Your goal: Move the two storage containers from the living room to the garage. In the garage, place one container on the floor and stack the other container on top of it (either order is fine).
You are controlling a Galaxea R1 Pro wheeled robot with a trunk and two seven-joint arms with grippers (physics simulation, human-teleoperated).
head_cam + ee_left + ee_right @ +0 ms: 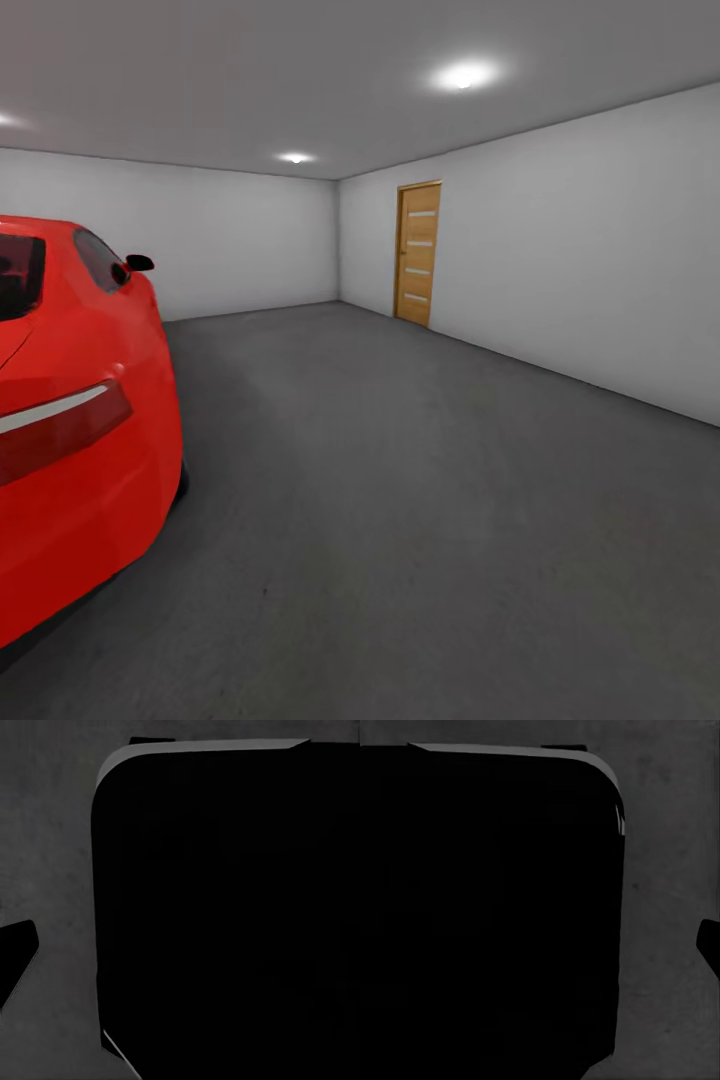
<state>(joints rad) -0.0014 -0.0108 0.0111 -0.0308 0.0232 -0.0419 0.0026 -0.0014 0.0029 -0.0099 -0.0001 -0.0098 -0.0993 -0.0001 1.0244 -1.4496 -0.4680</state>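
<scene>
Head view: bare garage w/ pale grey walls (560, 250), dark grey rough concrete-like floor (420, 520). Glossy red car (70, 420) near left; wooden door (417, 252) far right. Wrist views: large black rounded shape over floor. End effector state on both arms: can't tell.

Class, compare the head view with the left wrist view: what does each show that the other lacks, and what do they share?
Head view alone: a glossy red car, a wooden door with pale slats, pale grey walls and recessed ceiling lights. Left wrist view alone: a large black rounded-corner panel with a thin grey edge, close to the camera, plus a small dark shape at the picture's edge. Shared: the dark grey concrete-like floor.
</scene>
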